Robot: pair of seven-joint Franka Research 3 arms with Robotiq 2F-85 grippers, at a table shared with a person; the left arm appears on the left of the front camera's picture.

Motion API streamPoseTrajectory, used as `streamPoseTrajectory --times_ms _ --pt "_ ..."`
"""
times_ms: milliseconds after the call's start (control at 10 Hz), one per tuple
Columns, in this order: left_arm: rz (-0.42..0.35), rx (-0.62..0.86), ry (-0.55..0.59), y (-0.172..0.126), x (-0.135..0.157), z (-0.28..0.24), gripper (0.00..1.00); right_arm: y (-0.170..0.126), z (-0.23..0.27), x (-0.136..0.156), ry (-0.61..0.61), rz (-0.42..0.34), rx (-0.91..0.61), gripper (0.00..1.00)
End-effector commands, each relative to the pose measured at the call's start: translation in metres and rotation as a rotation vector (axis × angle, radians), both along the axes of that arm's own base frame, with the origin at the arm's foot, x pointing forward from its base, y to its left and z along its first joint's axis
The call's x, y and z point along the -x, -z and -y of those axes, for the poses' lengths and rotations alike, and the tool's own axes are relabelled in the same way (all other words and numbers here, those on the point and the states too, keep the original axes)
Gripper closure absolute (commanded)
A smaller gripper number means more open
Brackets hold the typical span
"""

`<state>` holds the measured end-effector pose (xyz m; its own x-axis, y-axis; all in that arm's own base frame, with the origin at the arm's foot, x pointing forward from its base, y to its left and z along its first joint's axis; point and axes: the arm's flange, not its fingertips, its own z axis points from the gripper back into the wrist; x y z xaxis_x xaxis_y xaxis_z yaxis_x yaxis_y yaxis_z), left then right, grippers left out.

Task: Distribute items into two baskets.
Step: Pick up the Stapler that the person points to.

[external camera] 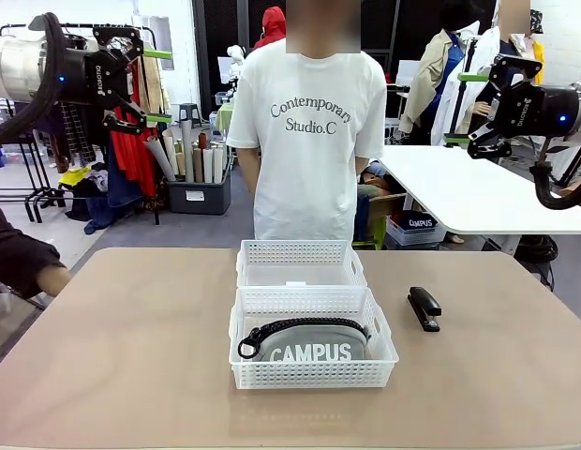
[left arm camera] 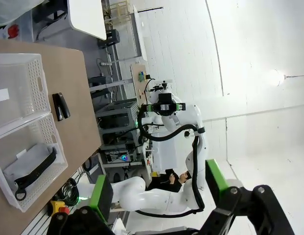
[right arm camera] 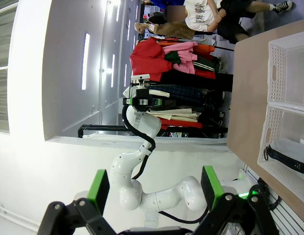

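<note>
The grey CAMPUS pouch [external camera: 309,345] lies with its black strap in the nearer white basket [external camera: 314,373] at the table's middle. Touching behind it stands the second basket [external camera: 300,251], holding just a small white label. The black stapler [external camera: 424,308] rests on the table to the right of the baskets. My left gripper [external camera: 156,86] hangs high at the upper left, open and holding nothing. High at the upper right, my right gripper [external camera: 464,108] is open too. The left wrist view has the stapler [left arm camera: 60,105] beside both baskets, with the pouch [left arm camera: 34,169] in one. In the right wrist view the pouch [right arm camera: 291,156] appears in the lower basket [right arm camera: 267,132].
A person in a white T-shirt [external camera: 309,141] stands at the table's far edge behind the baskets. A dark sleeve and hand [external camera: 28,267] reach in at the left edge. A second white table [external camera: 478,192] stands behind on the right.
</note>
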<state>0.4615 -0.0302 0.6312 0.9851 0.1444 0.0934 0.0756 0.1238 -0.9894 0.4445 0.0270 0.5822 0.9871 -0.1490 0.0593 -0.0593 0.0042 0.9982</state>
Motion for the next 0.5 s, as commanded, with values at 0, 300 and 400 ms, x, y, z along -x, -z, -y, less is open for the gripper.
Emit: streamPoseTrajectory --times_ms 0,300,400 --pt "0.001 0.003 -0.001 -0.0008 0.0008 -0.0011 0.00 -0.0019 -0.0005 0.0002 0.002 0.003 -0.004 0.00" --pt "0.001 0.003 -0.001 -0.0008 0.0008 -0.0011 0.00 -0.0019 -0.0005 0.0002 0.002 0.003 -0.004 0.00" --pt "0.001 0.003 -0.001 -0.0008 0.0008 -0.0011 0.00 -0.0019 -0.0005 0.0002 0.002 0.003 -0.004 0.00"
